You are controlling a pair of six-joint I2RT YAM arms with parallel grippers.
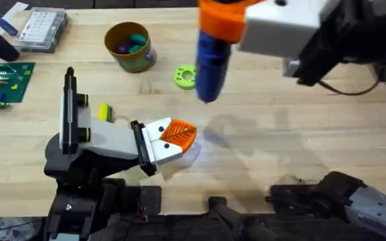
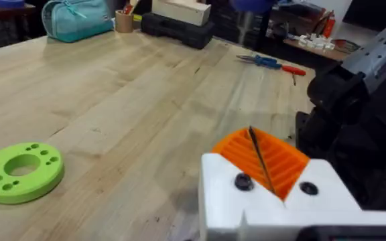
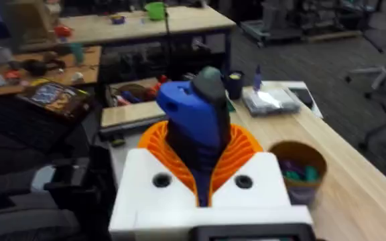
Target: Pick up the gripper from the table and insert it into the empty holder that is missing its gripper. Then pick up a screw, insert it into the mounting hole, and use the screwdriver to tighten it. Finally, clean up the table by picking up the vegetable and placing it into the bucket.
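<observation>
- Right wrist view: the right gripper (image 3: 206,177), white with orange ribbed pads, is closed around the blue pen-shaped screwdriver (image 3: 196,124), which stands up between its fingers.
- Overhead, the same gripper (image 1: 223,20) hangs high over the far middle of the table, the screwdriver (image 1: 210,63) pointing down with its tip in the air near the flat lime-green ring (image 1: 185,76).
- Left gripper (image 2: 267,167) is in the left wrist view, orange pads pressed together with just a thin dark seam between them; nothing is held.
- Overhead, the left gripper's orange ribbed pads are at the right end of the white-and-black left arm, near left.
- Mustard-yellow round bucket (image 1: 130,46) stands far left of centre with coloured items inside.
- Light wooden table (image 1: 300,140) lies bare to the right.
</observation>
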